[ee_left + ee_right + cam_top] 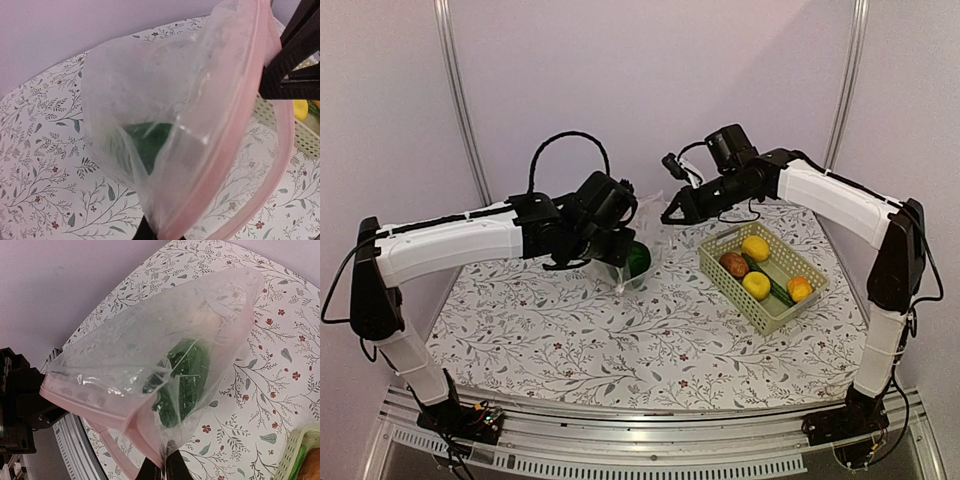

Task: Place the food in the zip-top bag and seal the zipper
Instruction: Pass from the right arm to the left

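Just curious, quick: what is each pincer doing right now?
Left pincer: shut on the bag.
Right pincer: shut on the bag too.

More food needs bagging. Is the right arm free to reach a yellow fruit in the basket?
Probably not: the right gripper is shut on the pink zipper. Otherwise the open basket leaves the yellow fruit unobstructed.

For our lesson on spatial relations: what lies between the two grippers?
The pink zipper of the zip-top bag runs between the left gripper and right gripper, each shut on it. The right wrist view shows this most clearly.
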Tool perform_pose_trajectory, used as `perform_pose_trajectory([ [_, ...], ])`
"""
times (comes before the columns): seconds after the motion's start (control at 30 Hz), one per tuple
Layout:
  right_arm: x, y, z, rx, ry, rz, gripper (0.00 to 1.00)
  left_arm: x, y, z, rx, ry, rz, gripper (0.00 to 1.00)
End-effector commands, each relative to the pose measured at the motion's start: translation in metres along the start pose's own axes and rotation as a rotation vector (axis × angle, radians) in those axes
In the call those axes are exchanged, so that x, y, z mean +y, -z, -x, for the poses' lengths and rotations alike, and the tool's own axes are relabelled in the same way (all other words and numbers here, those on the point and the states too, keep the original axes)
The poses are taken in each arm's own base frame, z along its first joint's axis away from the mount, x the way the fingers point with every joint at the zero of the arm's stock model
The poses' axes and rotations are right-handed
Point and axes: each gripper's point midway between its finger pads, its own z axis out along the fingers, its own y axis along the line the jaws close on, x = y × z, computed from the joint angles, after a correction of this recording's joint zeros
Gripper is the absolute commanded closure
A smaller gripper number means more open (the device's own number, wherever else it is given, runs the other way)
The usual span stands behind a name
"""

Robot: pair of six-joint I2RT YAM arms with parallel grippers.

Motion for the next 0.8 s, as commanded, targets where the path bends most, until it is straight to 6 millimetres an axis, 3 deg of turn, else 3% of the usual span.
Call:
perform_pose_trajectory([
  [0.0,0.012,0.027,0.003,-0.022,0.076,0.009,0.86,0.005,0.01,0.027,-0.07,-0.021,-0.026,1.0],
  [0.17,0.026,0.077,0.001,-0.078,0.185,0.026,0.62,0.012,0.009,0.039,-0.089,-0.03,-0.037,1.0],
  [0.33,-0.003,0.12,-0.019,-0.096,0.239,-0.101,0.5,0.018,0.005,0.038,-0.098,-0.026,-0.056,1.0],
  [0.47,-0.054,0.138,-0.055,-0.022,0.166,-0.204,0.48,0.018,0.004,0.035,-0.102,-0.034,-0.075,1.0],
  [0.63,-0.127,0.155,-0.109,0.154,0.131,-0.453,0.49,0.018,0.003,0.032,-0.099,-0.045,-0.083,1.0],
  [0.77,-0.17,0.169,-0.148,0.29,0.084,-0.607,0.51,0.019,0.001,0.028,-0.092,-0.046,-0.086,1.0],
])
